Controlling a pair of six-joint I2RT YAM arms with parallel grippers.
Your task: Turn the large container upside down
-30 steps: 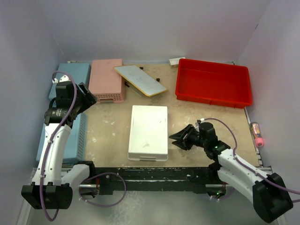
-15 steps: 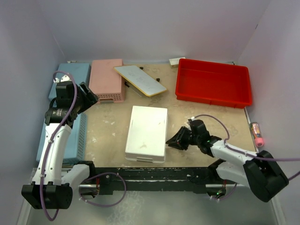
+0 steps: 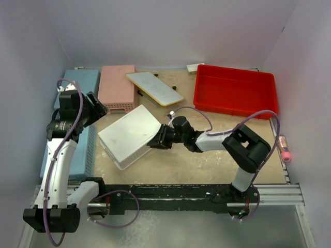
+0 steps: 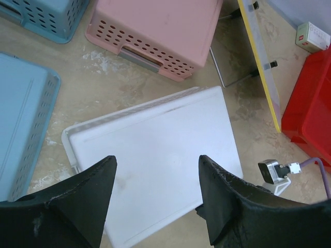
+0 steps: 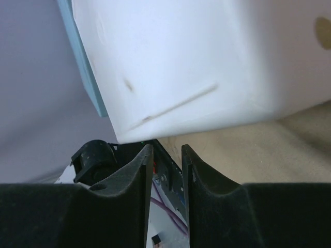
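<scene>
The large container, a bright red bin (image 3: 235, 92), stands open side up at the back right; its corner shows in the left wrist view (image 4: 310, 103). My right gripper (image 3: 156, 141) reaches far left of it and presses against the edge of a white overturned basket (image 3: 129, 135), which sits skewed at centre left. In the right wrist view my gripper (image 5: 166, 170) has its jaws a narrow gap apart with nothing between them, just under the white basket (image 5: 170, 62). My left gripper (image 4: 158, 201) is open and empty, above the white basket (image 4: 155, 155).
A pink perforated basket (image 3: 118, 88) and a light-blue one (image 3: 77, 85) lie at the back left, another blue one (image 3: 85, 150) along the left. A yellow-edged board (image 3: 154, 88) leans at back centre. A small white box (image 3: 195, 67) sits behind the bin.
My right arm has swung left across the table and pushed the white basket left, turning it askew. The left arm and the red bin have hardly moved.
</scene>
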